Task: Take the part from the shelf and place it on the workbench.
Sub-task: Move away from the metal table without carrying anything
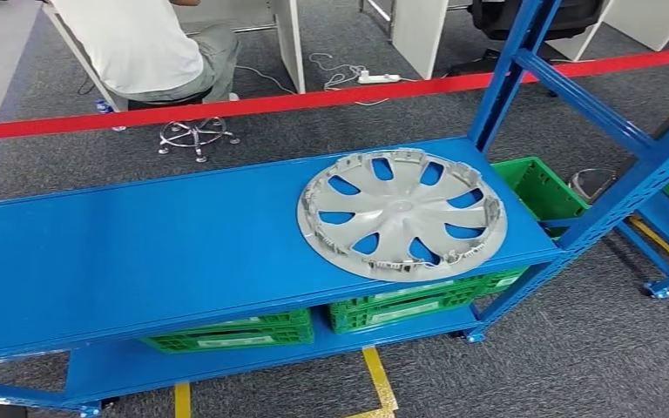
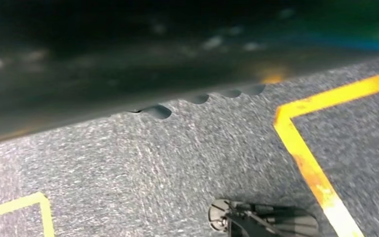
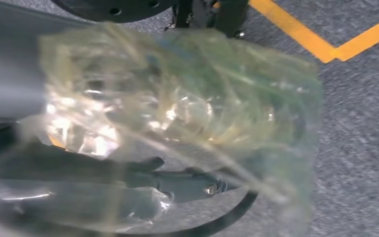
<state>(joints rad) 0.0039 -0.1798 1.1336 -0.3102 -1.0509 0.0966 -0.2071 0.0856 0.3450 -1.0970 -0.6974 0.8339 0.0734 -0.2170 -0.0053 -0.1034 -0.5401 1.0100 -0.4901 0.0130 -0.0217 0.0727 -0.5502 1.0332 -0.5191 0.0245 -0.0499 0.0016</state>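
Head view is showing a round silver wheel cover (image 1: 402, 213) lying flat on the top board of a blue shelf (image 1: 139, 252). The cover is sitting near the right end of the board, close to the front edge. Blue shows through the gaps between its spokes. Green crates (image 1: 418, 305) are sitting on the lower board under it, and another green crate (image 1: 540, 192) is sitting behind the shelf on the right. A red tape (image 1: 314, 100) is stretching across the grey carpet behind the shelf. A person in a white shirt (image 1: 135, 43) is sitting on a stool (image 1: 196, 131) past the tape. Yellow lines (image 1: 375, 383) are running on the floor in front of the shelf.

Left wrist view is looking at grey carpet with yellow lines (image 2: 306, 158) on it. A dark blurry shape is covering one side of that picture, and I cannot tell how the left hand is lying.

Right wrist view is showing the right hand (image 3: 177, 123) wrapped in a clear, crinkly plastic cover. It is hanging over the grey carpet and yellow lines (image 3: 325, 44). The plastic is blurring the fingers, so I cannot tell if they are spread or curled. The hand is not touching the wheel cover.
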